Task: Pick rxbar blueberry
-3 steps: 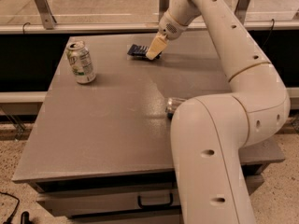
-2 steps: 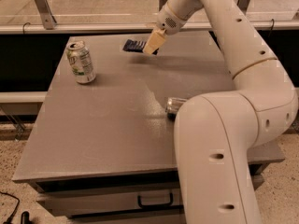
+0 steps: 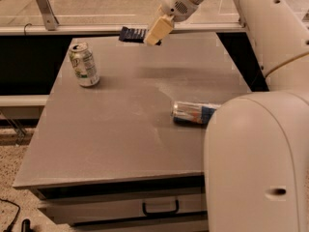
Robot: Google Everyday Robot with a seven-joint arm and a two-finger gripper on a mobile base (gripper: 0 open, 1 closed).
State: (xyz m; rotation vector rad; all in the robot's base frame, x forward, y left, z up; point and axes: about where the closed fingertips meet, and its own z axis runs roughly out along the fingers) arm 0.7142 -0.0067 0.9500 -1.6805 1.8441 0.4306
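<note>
Gripper (image 3: 152, 36) clamped on right end of rxbar blueberry (image 3: 131, 34), at table's far edge.
Bar looks held clear of table (image 3: 120, 139) top, most of it sticking out left of the grip. Judged: v. light, thin, wrapper prob. slick & a bit flexy, inside firm, so an end hold may let it pivot or slip; pinch across short width nr middle = safer, mod. squeeze. White/green can (image 3: 83, 65) upright & silver/blue can (image 3: 193, 113) on its side, both well apart.

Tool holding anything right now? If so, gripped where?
Yes. The tool, up over the far edge of the table, is shut on the rxbar blueberry. It grips one end, and the rest juts out leftward in view, clear of the tabletop.
</note>
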